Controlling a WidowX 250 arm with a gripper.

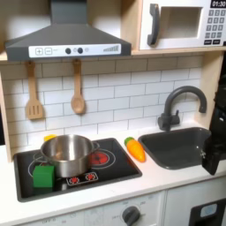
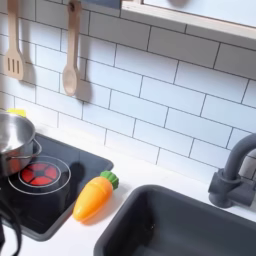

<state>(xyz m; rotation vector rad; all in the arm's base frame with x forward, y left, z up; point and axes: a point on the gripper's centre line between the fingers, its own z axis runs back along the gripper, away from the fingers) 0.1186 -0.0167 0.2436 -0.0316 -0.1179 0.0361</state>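
The gripper (image 1: 214,152) is seen at the first exterior view's right edge, over the sink (image 1: 177,150); whether its jaws are apart or together cannot be told. The carrot (image 1: 135,148) is laid on the white counter between the stove (image 1: 110,168) and the sink, just beside both. In the second exterior view the carrot (image 2: 92,197) is laid flat with its long axis slanted, its green top pointed toward the tiled wall and its tip toward the counter's front. A pot (image 1: 68,154) is set on the stove, with a green block (image 1: 43,175) in front of it.
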